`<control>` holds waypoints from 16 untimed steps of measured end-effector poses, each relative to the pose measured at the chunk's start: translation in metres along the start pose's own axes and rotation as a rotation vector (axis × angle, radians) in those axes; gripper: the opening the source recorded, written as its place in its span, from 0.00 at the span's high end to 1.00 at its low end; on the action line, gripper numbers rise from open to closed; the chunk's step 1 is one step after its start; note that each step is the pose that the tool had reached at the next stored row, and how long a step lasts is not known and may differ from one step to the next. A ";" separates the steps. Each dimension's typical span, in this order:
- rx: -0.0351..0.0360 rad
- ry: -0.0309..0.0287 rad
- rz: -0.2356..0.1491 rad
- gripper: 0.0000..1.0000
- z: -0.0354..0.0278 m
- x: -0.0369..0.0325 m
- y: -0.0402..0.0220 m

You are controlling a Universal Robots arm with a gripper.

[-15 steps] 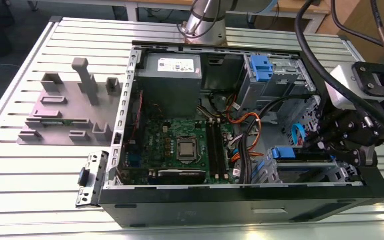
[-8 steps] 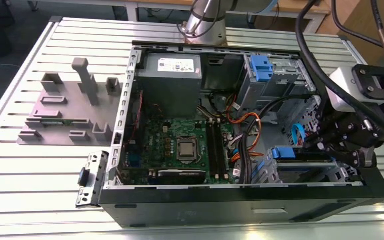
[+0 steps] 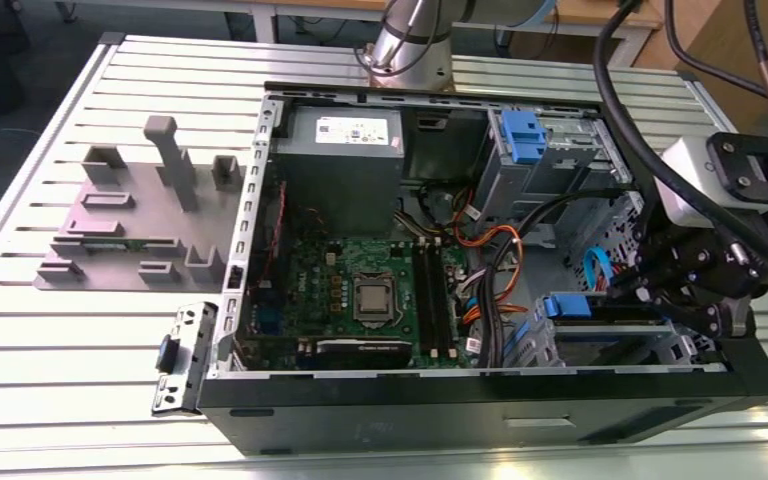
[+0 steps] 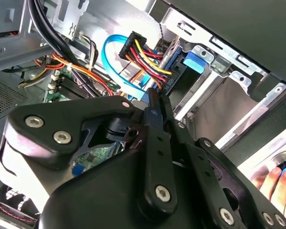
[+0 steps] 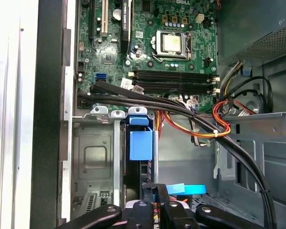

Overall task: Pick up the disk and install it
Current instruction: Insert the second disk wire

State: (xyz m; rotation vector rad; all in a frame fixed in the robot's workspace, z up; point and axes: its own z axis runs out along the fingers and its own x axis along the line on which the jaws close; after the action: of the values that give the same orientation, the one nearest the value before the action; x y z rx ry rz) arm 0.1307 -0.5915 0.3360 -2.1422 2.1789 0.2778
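**Gripper** (image 4: 153, 102): black, two-fingered. In both wrist views the fingers (image 5: 148, 193) are drawn together at the tips, with at most a thin gap and nothing visibly clamped between them. It sits inside the open computer case (image 3: 491, 400), at the exterior view's right, just beside the lower drive cage (image 3: 624, 345).

**Disk** (image 5: 140, 145): seated edge-on in the lower drive cage. Its blue caddy tab faces outward and lies just ahead of the fingertips; whether the two touch cannot be told. In the exterior view the blue tab (image 3: 566, 305) stands at the cage mouth.

**Cables**: a light-blue data cable (image 4: 113, 55) loops close to the fingertips, next to a red, yellow and black power bundle (image 4: 143, 52) ending in a black connector. Black sheathed cables (image 5: 181, 107) run across the case above the cage.

**Motherboard** (image 5: 148, 47): green, lying flat on the case floor, with its processor (image 5: 173, 43) exposed and empty memory slots beside it.

**Second caddy** (image 3: 524, 135): blue-handled, in the upper bay at the far end of the case.

**Power supply** (image 3: 344, 150): grey box with a white label, in the far corner beside the upper bay.

**Table** (image 3: 37, 330): slatted aluminium. It carries the case, a grey moulded fixture (image 3: 144, 210) at the exterior view's left, and a small metal bracket (image 3: 181, 358) just beside the case wall.

**Person's hand** (image 4: 276, 183): fingertips visible outside the case, in the second wrist view.
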 end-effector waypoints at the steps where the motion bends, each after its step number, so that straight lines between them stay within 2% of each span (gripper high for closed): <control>1: 0.0000 0.0000 0.000 0.84 0.0002 0.0002 -0.0001; 9: 0.0000 0.0002 0.000 0.84 0.0012 0.0052 -0.0004; 16: 0.0000 -0.0008 0.000 0.84 0.0040 0.0062 0.0000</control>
State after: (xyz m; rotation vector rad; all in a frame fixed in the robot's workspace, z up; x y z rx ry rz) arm 0.1302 -0.5969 0.3309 -2.1418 2.1784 0.2786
